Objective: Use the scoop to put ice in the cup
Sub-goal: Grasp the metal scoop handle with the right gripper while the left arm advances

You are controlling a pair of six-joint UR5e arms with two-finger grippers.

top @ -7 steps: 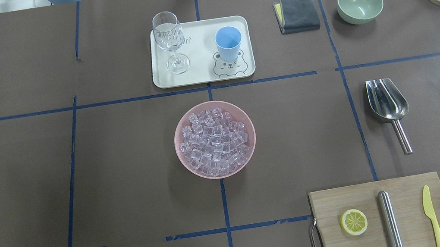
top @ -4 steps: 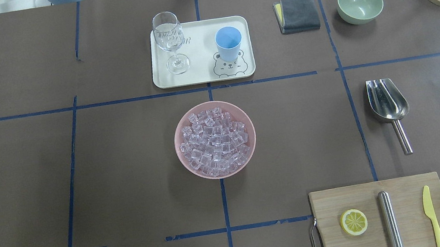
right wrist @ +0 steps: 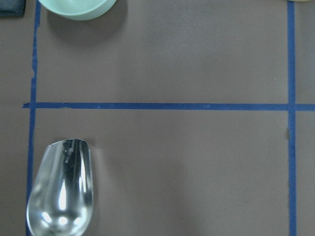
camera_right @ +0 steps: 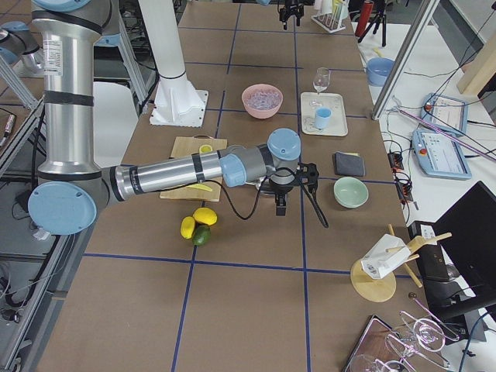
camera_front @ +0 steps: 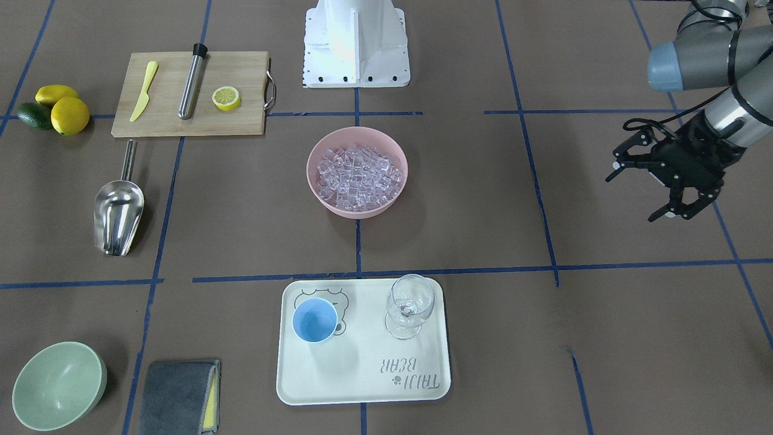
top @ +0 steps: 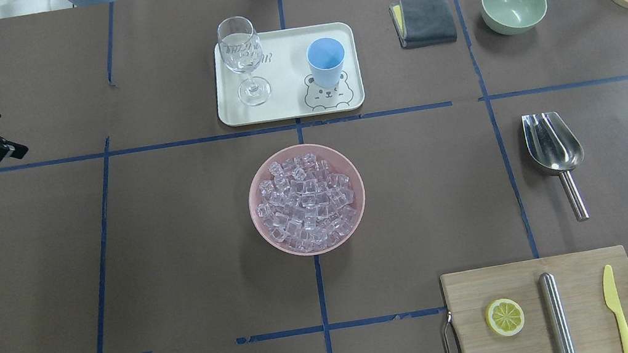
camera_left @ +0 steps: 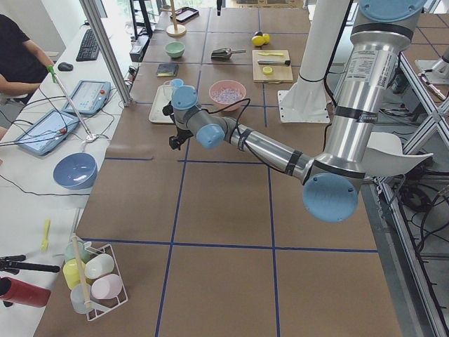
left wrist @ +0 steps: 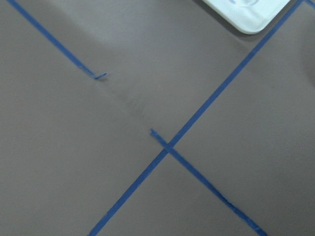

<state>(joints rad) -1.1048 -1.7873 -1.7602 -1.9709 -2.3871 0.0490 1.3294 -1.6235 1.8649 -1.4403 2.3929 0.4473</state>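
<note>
Clear glassy ice cubes [top: 307, 202], perhaps several dozen, fill one pink bowl [top: 254, 210] at the centre of the table [top: 176, 253]. One shiny steel scoop [top: 552, 144] lies on the robot's right, its long axis near-to-far and its mouth away from the robot. One light-blue plastic cup [top: 327, 61] stands upright on the cream tray [top: 286, 75]. The left hand [camera_front: 632, 198] gapes wide, empty. The right hand [camera_right: 294, 190] is wide open too, and empty.
</note>
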